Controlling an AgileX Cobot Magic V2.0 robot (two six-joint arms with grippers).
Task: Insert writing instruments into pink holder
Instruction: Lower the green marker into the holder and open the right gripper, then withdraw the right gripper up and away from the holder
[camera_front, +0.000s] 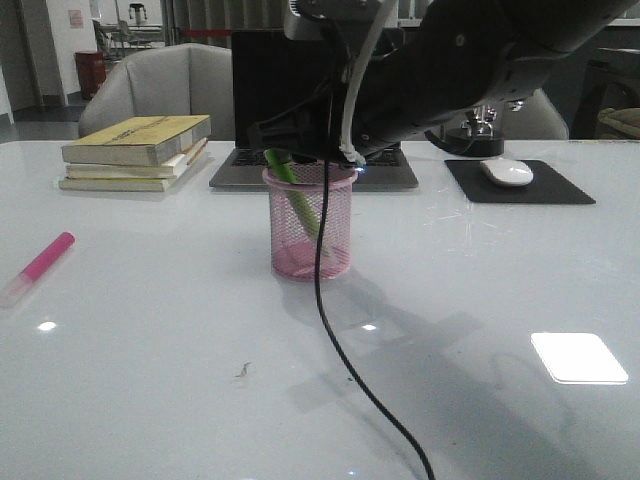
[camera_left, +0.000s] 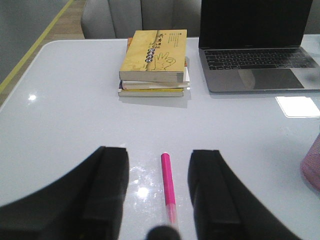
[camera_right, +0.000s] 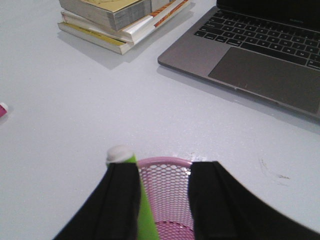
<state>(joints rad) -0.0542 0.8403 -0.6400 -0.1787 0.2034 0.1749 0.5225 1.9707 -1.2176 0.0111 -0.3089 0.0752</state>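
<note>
The pink holder (camera_front: 310, 224) stands mid-table, toward the far edge, just in front of the laptop (camera_front: 312, 165). One green marker (camera_front: 297, 196) leans inside it, tip up against the rim, probably just dropped in. The right gripper (camera_right: 165, 200) hovers over the rim, fingers apart. One pink marker (camera_left: 168, 187) lies flat near the left edge, well beyond the spread fingers of the left gripper (camera_left: 158, 195), apparently lined up for pickup. One stack of books (camera_front: 138, 152) sits at the far left.

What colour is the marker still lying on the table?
Magenta pink marker, with a pale whitish cap end; it shows best in the left wrist view.
</note>
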